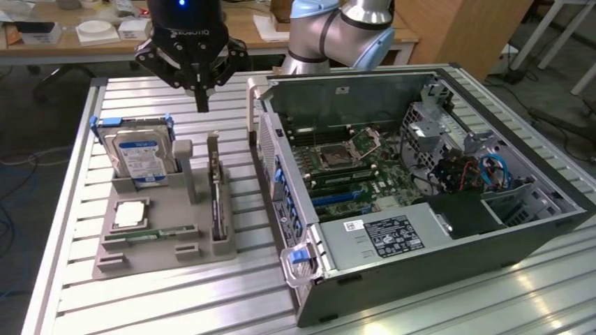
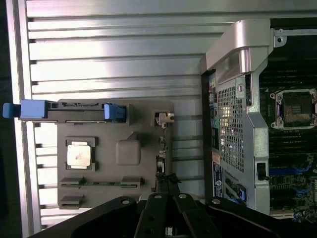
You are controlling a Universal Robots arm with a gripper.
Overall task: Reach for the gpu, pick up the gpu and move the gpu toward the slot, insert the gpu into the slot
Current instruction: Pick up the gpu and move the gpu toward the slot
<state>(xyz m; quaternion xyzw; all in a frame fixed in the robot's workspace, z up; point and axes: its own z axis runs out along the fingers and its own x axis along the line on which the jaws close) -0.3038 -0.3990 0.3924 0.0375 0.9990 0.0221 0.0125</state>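
Exterior view shows the hand (image 1: 201,103), fingers pressed together and empty, hanging above the slatted worktop (image 1: 75,293) beyond the grey holder (image 1: 139,251) where the gpu (image 1: 218,202) stands on edge, well apart from the slot (image 1: 336,199) inside the open computer case (image 1: 447,251)

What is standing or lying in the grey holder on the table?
In the grey holder: the hard drive upright, the processor flat, the memory stick on its long edge, and the gpu on its edge. The lower edges of drive and gpu are hidden in its grooves.
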